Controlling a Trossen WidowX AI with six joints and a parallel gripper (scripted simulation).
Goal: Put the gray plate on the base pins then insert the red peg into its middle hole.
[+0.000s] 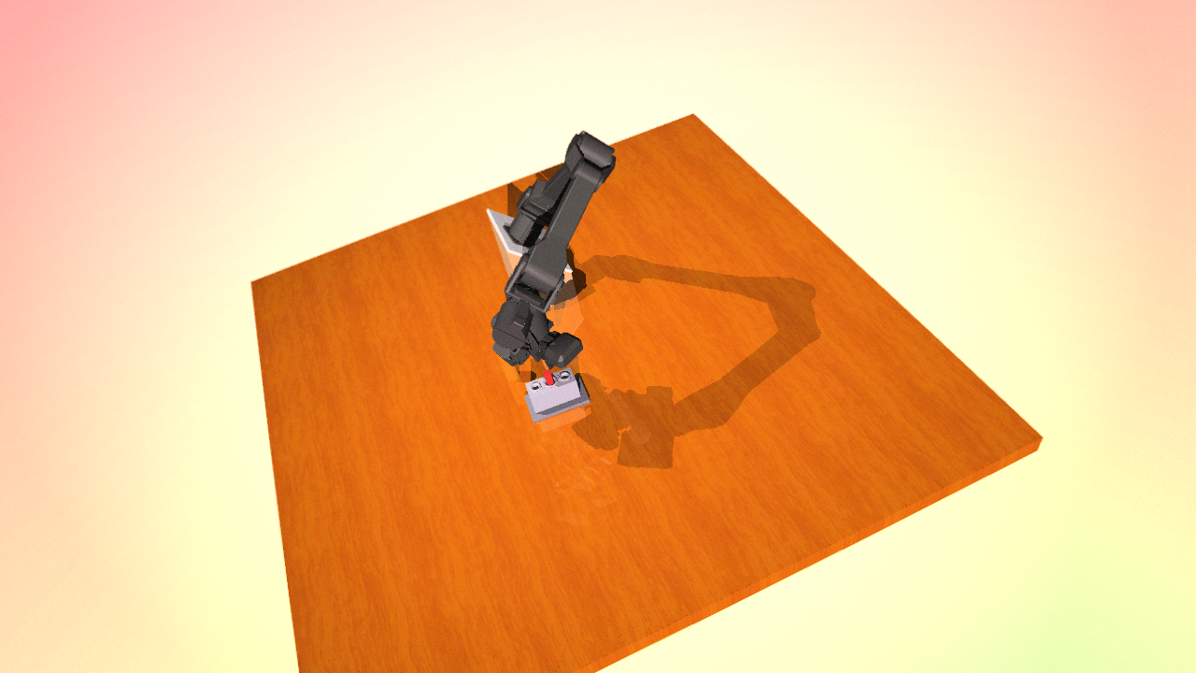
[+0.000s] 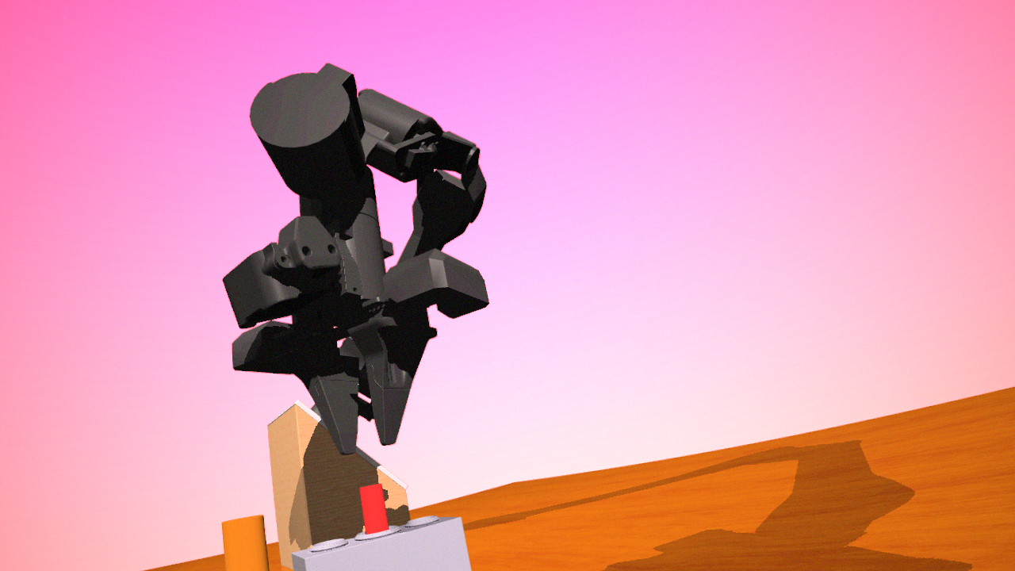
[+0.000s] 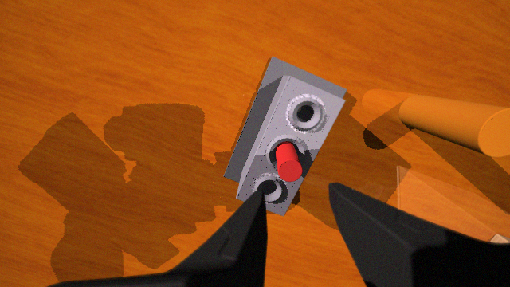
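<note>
The gray plate (image 1: 555,395) (image 2: 397,552) (image 3: 275,129) appears to lie flat over the darker gray base (image 3: 284,68). The join between them and the pins are hard to make out. The red peg (image 1: 548,377) (image 2: 374,509) (image 3: 289,169) stands in the plate's middle hole, with its upper part sticking out above the top face. The two outer holes look dark inside. My gripper (image 2: 365,448) (image 3: 296,195) is open and empty, with its fingertips above the peg's top and not touching it. In the top view the arm hides the fingertips.
An orange cylinder (image 2: 244,543) (image 3: 442,117) stands upright near the plate, on the right in the wrist view. A pale wooden block (image 2: 287,469) with a slanted white top stands behind the plate in the exterior view. The wooden table (image 1: 401,502) carries the arm's shadow.
</note>
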